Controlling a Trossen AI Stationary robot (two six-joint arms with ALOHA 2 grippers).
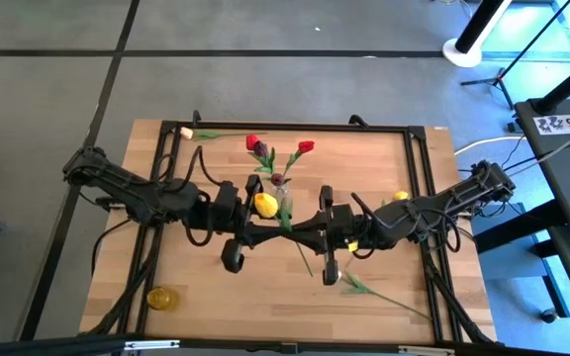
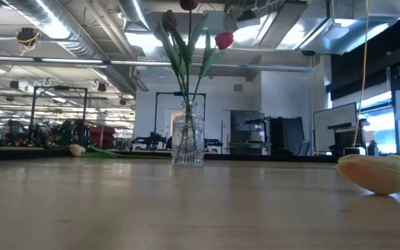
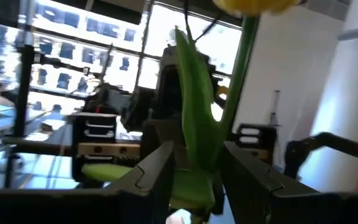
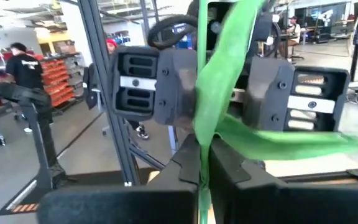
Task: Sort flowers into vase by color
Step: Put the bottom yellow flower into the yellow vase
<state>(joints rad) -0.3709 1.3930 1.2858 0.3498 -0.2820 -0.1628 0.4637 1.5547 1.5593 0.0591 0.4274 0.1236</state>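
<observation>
Both grippers are lifted at the table's middle, facing each other, my right one shut on a yellow tulip [image 1: 265,205] and my left one still closing on it. My left gripper [image 1: 253,222] is next to the head and my right gripper [image 1: 317,229] is farther down the green stem. Just beyond them a clear glass vase [image 2: 187,139] stands upright on the table. It holds red tulips [image 1: 306,146] and maroon tulips [image 1: 261,150]. A cream tulip [image 1: 187,132] lies at the far left. Another yellow head [image 1: 401,196] lies on the right. Neither arm shows in the low view. My left gripper [image 3: 197,171] has the tulip's stem and a long leaf [image 3: 199,143] between its two fingers, a short way below the yellow head [image 3: 253,5]. The flower is lifted clear of the table. My right gripper [image 4: 202,171] pinches the green stem [image 4: 202,149] between its shut fingers, with a leaf [image 4: 278,142] spreading sideways above them. It grips lower on the stem than where my left gripper is, and the stem's tail hangs free beyond it.
A loose green stem with leaves [image 1: 364,287] lies near the table's near right corner. A yellow round thing [image 1: 163,297] sits at the near left corner. A pale flower head [image 2: 371,172] lies close to the low camera. Black rails frame the wooden table [image 1: 216,287].
</observation>
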